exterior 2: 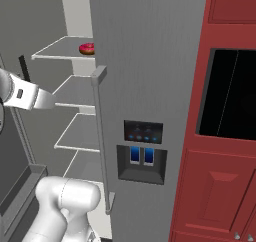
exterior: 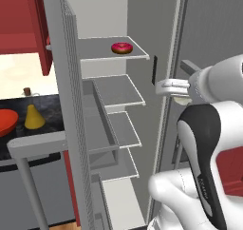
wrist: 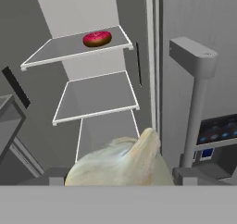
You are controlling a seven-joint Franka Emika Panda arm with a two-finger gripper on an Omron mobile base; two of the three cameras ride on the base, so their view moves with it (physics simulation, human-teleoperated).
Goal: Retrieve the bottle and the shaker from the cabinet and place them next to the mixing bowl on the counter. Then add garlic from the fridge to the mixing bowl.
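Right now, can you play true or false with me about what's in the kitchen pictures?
1. The fridge is open. True.
2. The doughnut sits on the bottom shelf. False: it is on the top shelf.
3. The gripper holds the garlic. True.
4. The bottle is inside the fridge. False: it stands on the counter near the mixing bowl.

Pink-iced round doughnut (exterior: 122, 47) sits alone on an upper pale shelf. Dark wall oven window (exterior 2: 232, 95) set in red panelled cabinetry (exterior 2: 215, 186).
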